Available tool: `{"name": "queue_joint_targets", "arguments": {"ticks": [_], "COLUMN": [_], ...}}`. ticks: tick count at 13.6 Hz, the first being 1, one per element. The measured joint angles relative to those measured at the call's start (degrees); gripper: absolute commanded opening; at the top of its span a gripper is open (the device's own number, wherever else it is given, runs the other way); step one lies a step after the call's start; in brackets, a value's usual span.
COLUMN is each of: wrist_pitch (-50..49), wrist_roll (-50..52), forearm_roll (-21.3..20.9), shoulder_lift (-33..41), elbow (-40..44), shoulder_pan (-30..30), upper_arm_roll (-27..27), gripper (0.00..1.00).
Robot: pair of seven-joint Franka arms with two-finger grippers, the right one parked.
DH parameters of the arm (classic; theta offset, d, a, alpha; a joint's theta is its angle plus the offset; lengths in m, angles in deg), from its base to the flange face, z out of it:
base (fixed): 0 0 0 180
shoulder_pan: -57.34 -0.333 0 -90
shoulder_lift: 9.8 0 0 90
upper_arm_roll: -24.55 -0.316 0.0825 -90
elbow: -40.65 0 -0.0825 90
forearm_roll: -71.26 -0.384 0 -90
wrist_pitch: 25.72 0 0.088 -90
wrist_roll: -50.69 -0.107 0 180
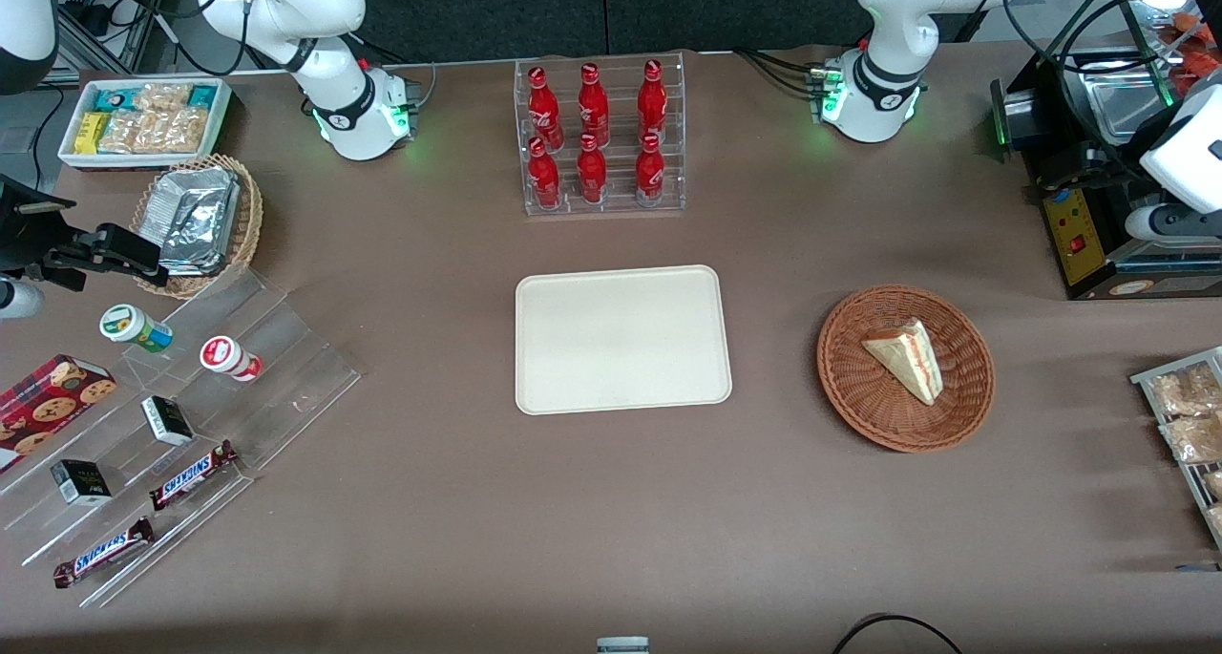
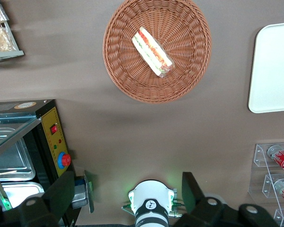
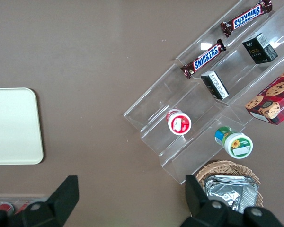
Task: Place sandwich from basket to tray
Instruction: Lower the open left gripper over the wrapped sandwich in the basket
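Resting in basket [image 1: 905, 368], sandwich [image 1: 905, 359]; wrist view alone shows gripper [image 2: 128, 196] spread wide, well apart.

I see the sandwich [image 1: 907, 359] [image 2: 152, 52], a pale bread wedge with red-orange and green filling, lying inside the reddish-brown wicker basket [image 1: 845, 387] [image 2: 128, 80]. The cream tray [image 1: 622, 339] [image 2: 274, 71] sits bare near the basket, toward the parked arm's end.

Six red cola bottles [image 1: 597, 136] stand in a clear rack. Toward the parked arm's end, Snickers bars [image 1: 194, 474] lie on clear acrylic steps [image 1: 277, 348], beside a cookie box [image 1: 48, 401] and foil packets [image 1: 194, 220].
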Motion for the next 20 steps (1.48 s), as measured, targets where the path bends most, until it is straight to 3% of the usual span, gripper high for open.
{"name": "queue_joint_targets", "arguments": {"ticks": [6,9,17,20], "wrist_pitch": [4.23,11.29,42.49,53.42], "wrist_roll": [0.0,2.22,35.59,41.84], "forearm_roll": [-0.08,-0.11,-0.1,0.2], "shoulder_lift": [-1.11,-1.91,-2.1,-2.09], "elbow": [-0.82,-6.47,-29.42,-36.87], "shoulder_pan": [-0.37,-0.35,4.17,4.28], "upper_arm_roll": [-0.02,-0.03,0.4,0.19], "gripper": [1.0,1.0,1.0,1.0]}}
